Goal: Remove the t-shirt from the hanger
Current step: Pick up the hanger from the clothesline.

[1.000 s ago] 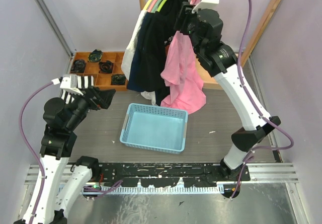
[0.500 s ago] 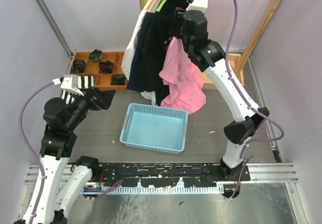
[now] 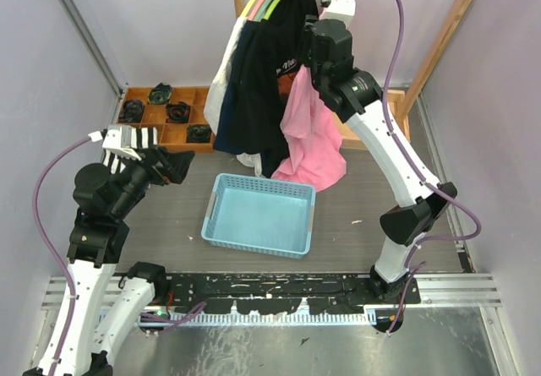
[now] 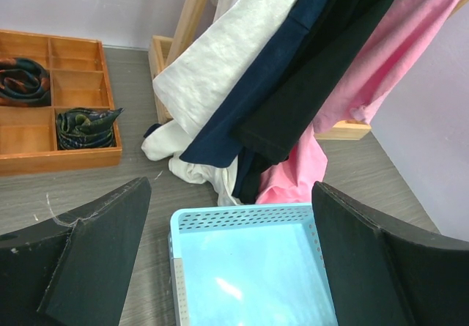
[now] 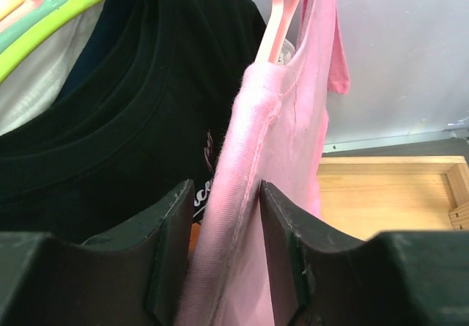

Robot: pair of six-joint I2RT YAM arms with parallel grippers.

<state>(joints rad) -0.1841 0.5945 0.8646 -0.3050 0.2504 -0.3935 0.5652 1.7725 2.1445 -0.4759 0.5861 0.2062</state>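
No readable text; white print on black t-shirt (image 3: 266, 89) too small, illegible.

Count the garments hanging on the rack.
4: a white shirt at the left, then a navy one, a black one, and the pink shirt rightmost, between the right gripper's fingers. More may hide between them.

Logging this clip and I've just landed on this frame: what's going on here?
The right arm is up at the clothes rack, its jaws pinched on the neck edge of the pink t-shirt, which is still hanging on its pink hanger beside a black t-shirt. The left arm holds nothing, its jaws wide open near the blue basket on the table.
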